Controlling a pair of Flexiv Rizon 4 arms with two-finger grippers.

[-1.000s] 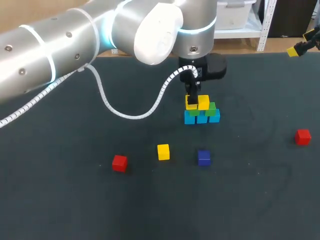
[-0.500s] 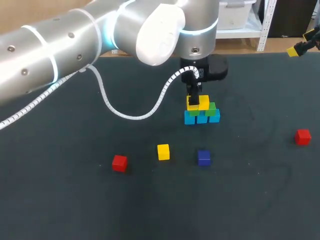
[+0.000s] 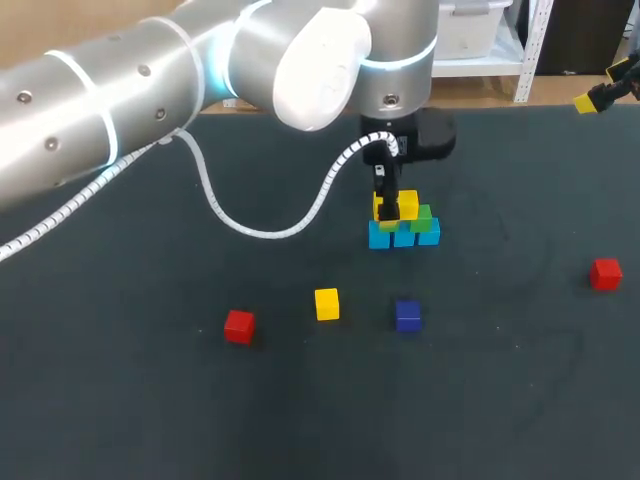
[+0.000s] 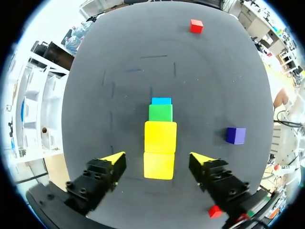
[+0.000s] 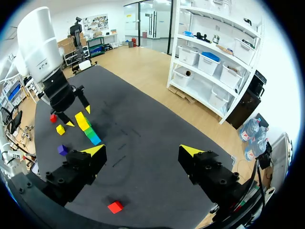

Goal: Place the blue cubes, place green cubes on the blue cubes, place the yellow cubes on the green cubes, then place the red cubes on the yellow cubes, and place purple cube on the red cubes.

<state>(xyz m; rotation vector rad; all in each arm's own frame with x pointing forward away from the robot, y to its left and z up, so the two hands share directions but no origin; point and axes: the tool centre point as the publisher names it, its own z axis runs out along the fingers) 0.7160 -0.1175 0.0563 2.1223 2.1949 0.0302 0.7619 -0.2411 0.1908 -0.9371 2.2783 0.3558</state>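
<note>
Sitting side by side atop green cubes (image 3: 423, 214), two yellow cubes (image 4: 160, 136) make third layer; blue cubes (image 3: 404, 238) in touching row underneath, wide footing for tiers above, I judge. Stack mid-counter. Left claw (image 4: 157, 161) spread, fingers (image 4: 112, 162) flanking nearer yellow, gap each side, no grip. Loose yellow cube (image 3: 327, 303), red cubes (image 3: 239, 326), purple cube (image 3: 408, 315) scattered on counter (image 3: 150, 400), well apart, likely kept for upper tiers. Right claw (image 5: 143, 151) spread, empty, well apart from stack. No container on counter.

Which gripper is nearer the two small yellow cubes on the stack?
Left. The left gripper is open over the two yellow cubes; the right gripper hangs far off to the side.
</note>
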